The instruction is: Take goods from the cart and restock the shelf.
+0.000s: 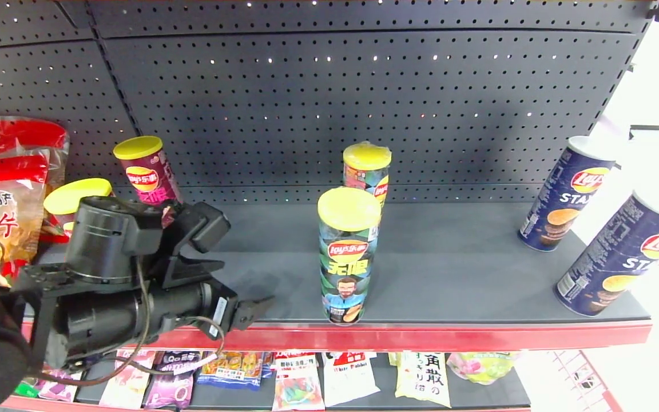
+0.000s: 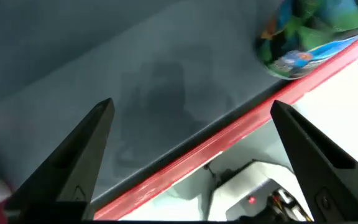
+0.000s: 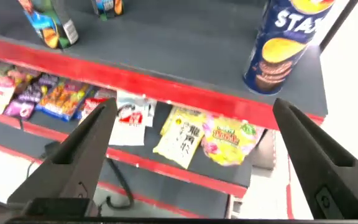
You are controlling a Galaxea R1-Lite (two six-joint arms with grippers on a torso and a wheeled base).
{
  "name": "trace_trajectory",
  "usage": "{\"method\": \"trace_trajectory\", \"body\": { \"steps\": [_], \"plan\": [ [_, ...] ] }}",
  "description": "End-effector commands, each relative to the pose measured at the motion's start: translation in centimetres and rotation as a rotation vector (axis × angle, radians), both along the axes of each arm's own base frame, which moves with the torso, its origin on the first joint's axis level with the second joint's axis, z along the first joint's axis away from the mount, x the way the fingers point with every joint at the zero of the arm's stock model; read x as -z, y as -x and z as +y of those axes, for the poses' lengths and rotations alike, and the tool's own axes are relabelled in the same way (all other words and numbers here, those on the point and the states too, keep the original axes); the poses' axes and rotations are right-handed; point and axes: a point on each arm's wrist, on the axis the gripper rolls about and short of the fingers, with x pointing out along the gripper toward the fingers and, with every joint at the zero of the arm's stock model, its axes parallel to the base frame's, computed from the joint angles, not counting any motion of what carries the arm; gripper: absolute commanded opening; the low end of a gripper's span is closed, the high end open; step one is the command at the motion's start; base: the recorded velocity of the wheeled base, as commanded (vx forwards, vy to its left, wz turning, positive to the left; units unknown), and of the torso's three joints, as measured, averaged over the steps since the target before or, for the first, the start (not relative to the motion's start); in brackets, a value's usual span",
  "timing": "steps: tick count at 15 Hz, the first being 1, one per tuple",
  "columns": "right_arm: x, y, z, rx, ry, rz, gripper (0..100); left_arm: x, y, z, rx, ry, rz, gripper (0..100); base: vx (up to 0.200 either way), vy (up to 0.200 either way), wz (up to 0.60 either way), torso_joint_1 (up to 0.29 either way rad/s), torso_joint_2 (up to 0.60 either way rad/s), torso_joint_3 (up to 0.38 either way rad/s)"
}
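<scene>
A purple chip can stands far left (another seemingly beside it). The left gripper hangs spread and empty over the shelf lip, near the green chip can. Rightward stand blue chip cans; the right gripper is spread, empty.

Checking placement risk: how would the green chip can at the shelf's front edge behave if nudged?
Tall and narrow, the green chip can likely tips easily. Standing at the red shelf lip, it might fall off the front. Once down, its round body would probably roll.
</scene>
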Motion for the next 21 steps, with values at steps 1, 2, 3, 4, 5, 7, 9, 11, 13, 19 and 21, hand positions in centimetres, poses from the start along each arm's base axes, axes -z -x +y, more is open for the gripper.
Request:
{"method": "trace_trajectory", "body": {
  "steps": [1, 2, 3, 4, 5, 7, 9, 11, 13, 19, 21],
  "plan": [
    [0.1, 0.7, -0.3, 0.003, -0.016, -0.045, 100, 1.3, -0.9, -2.0, 0.038, -0.022, 0.048, 100, 0.000, 0.000, 0.00, 0.000, 0.00, 0.000],
    [0.1, 0.7, -0.3, 0.003, -0.017, -0.046, 100, 1.7, -1.3, -2.6, 0.024, -0.035, 0.052, 100, 0.000, 0.000, 0.00, 0.000, 0.00, 0.000],
    [0.1, 0.7, -0.3, 0.003, -0.019, -0.047, 100, 1.8, -1.9, -3.4, 0.026, -0.039, 0.048, 100, 0.000, 0.000, 0.00, 0.000, 0.00, 0.000],
    [0.1, 0.7, -0.3, 0.003, -0.020, -0.049, 100, 1.7, -2.3, -3.9, 0.032, -0.038, 0.044, 100, 0.000, 0.000, 0.00, 0.000, 0.00, 0.000],
    [0.1, 0.8, -0.3, 0.003, -0.021, -0.052, 100, 1.9, -2.6, -4.2, 0.033, -0.041, 0.045, 100, 0.000, 0.000, 0.00, 0.000, 0.00, 0.000],
    [0.1, 0.8, -0.3, 0.003, -0.022, -0.054, 100, 2.1, -3.1, -4.6, 0.027, -0.048, 0.047, 100, 0.000, 0.000, 0.00, 0.000, 0.00, 0.000],
    [0.1, 0.8, -0.3, 0.008, -0.022, -0.056, 100, 2.5, -3.4, -4.7, 0.026, -0.054, 0.054, 100, 0.000, 0.000, 0.00, 0.000, 0.00, 0.000],
    [0.1, 0.8, -0.3, 0.008, -0.022, -0.056, 100, 2.6, -3.8, -4.9, 0.023, -0.054, 0.054, 100, 0.000, 0.000, 0.00, 0.000, 0.00, 0.000],
    [0.1, 0.8, -0.3, 0.008, -0.022, -0.054, 100, 2.8, -4.0, -4.8, 0.013, -0.062, 0.057, 100, 0.000, 0.000, 0.00, 0.000, 0.00, 0.000],
    [0.1, 0.8, -0.3, 0.008, -0.021, -0.052, 100, 2.7, -5.6, -5.7, -0.006, -0.057, 0.034, 100, 0.000, 0.000, 0.00, 0.000, 0.00, 0.000],
    [0.1, 0.8, -0.3, 0.008, -0.021, -0.053, 100, 2.6, -5.7, -6.0, -0.001, -0.054, 0.031, 100, 0.000, 0.000, 0.00, 0.000, 0.00, 0.000]
  ]
}}
